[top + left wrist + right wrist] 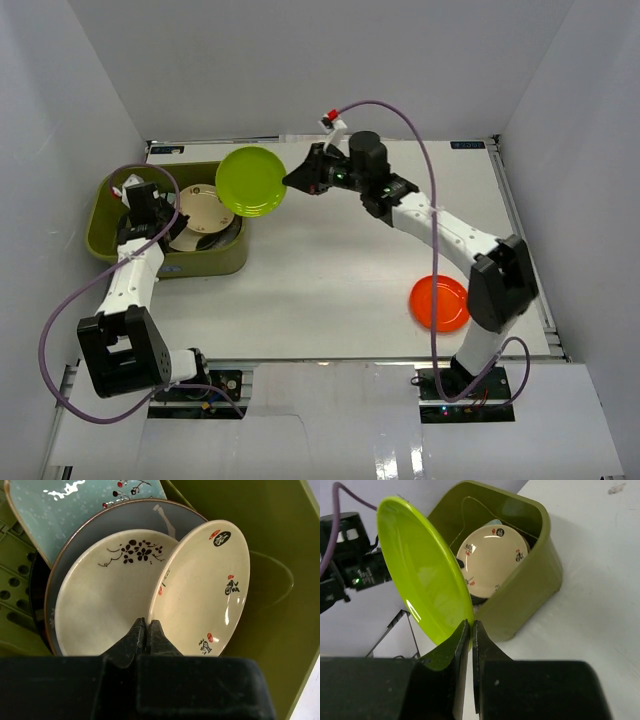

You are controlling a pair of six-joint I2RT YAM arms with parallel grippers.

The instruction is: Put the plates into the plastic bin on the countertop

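My right gripper (290, 180) is shut on the rim of the lime green plate (250, 182) and holds it tilted in the air above the bin's right end; the wrist view shows the plate (420, 575) pinched between my fingers (471, 626). The olive-green plastic bin (225, 258) stands at the left. My left gripper (146, 625) is inside it, shut on the rim of a cream plate (205, 587) with red and black marks, held on edge. Behind it lie a cream flowered plate (100, 600), a grey plate (145, 515), a teal tray (75, 510) and a black plate (34, 590). An orange plate (440, 303) lies on the countertop (330, 270).
White walls close in the table on three sides. A purple cable arcs over the right arm (440, 225). The left arm (130, 280) stands just in front of the bin. The bin's far wall (520, 510) shows in the right wrist view.
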